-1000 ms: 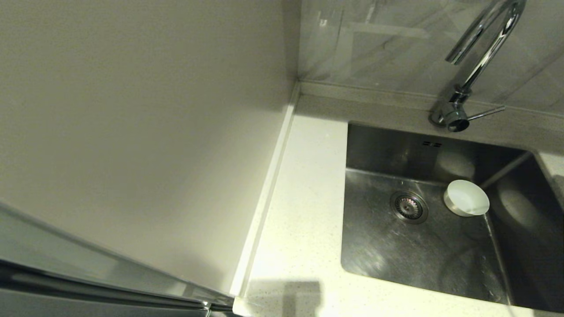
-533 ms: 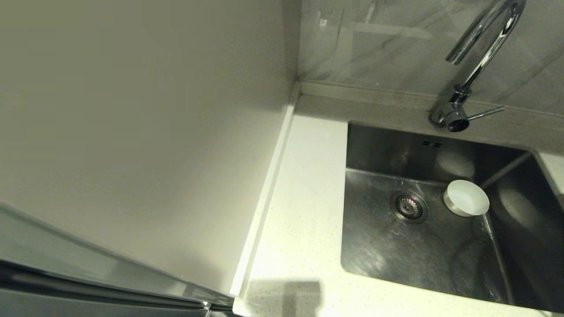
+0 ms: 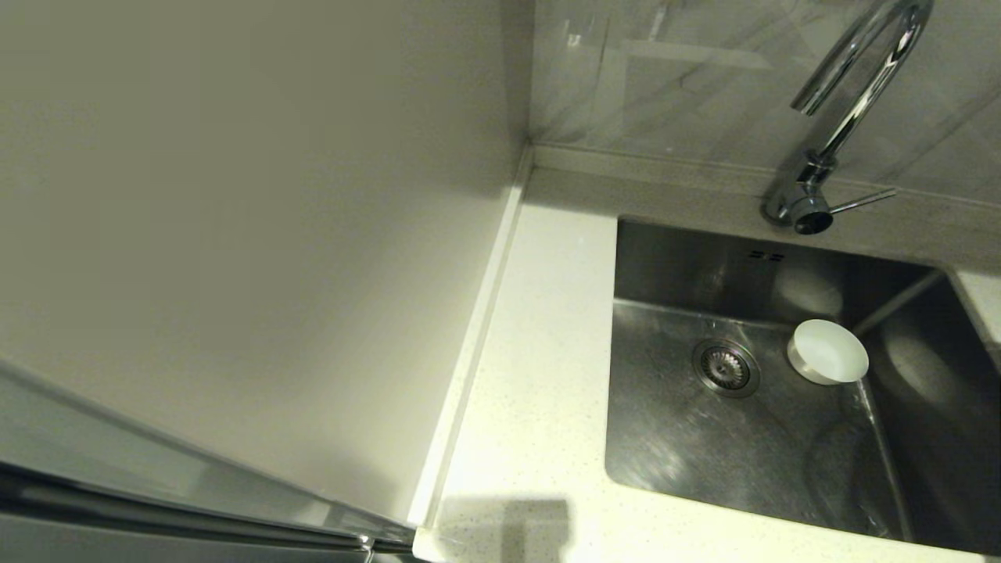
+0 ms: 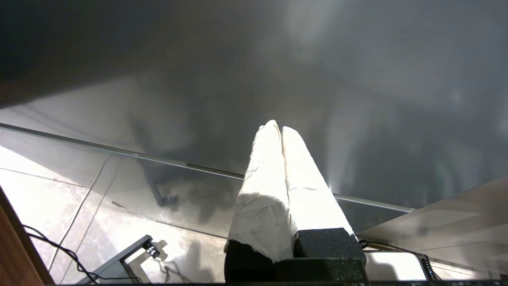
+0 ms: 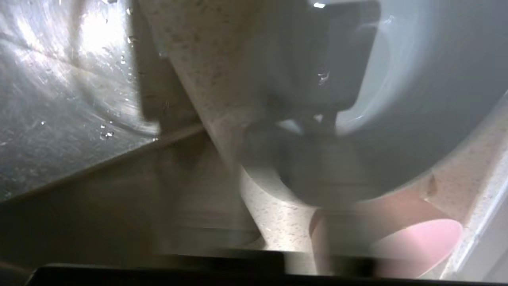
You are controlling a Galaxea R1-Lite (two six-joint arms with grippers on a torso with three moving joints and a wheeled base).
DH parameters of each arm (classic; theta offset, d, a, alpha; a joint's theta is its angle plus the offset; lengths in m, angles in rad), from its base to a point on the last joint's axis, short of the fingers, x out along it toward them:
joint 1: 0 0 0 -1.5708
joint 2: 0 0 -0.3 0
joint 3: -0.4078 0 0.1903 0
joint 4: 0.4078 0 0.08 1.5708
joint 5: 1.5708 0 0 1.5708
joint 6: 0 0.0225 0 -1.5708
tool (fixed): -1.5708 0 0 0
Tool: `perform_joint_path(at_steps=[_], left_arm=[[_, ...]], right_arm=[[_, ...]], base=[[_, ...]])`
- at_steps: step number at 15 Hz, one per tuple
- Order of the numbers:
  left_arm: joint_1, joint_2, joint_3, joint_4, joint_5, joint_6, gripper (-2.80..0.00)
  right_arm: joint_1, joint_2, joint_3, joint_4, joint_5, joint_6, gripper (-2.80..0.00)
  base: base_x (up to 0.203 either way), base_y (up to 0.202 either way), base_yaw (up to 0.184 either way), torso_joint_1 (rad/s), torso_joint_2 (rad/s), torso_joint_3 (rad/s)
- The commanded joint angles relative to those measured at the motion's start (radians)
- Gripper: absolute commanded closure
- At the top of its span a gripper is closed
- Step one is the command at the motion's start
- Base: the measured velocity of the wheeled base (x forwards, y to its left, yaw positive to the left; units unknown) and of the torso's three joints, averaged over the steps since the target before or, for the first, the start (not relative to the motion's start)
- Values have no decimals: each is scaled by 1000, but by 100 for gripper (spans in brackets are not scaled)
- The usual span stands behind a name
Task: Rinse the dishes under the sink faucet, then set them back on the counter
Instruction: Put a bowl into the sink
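Left gripper (image 4: 281, 131): parked off to the side, fingers pressed together, holding nothing.
Right gripper (image 5: 246, 91): at the blue bowl (image 5: 416, 79), one finger inside and one outside the wall. I cannot tell if it is squeezing tight.
Pink bowl (image 5: 416, 242): on the counter (image 3: 539, 352), just beside the blue bowl.
White bowl (image 3: 827, 352): in the sink (image 3: 688, 446), at 3 o'clock from the drain (image 3: 725, 367).
Faucet (image 3: 852, 102): at 12 o'clock from the white bowl.
Job now: I think, pick up the blue bowl.
Do it well: pinch the wall firmly, lift straight up, and don't bump the pink bowl.
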Motion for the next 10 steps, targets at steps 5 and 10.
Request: perform_joint_path(at_steps=[5, 10], left_arm=[[0, -3, 0, 0, 0, 0, 0], [-1, -3, 0, 0, 0, 0, 0]], right_arm=[[1, -6, 23, 3, 2, -41, 0], [98, -138, 44, 1, 66, -51, 0]], base=[[0, 0, 0, 0, 0, 0], [0, 0, 0, 0, 0, 0]])
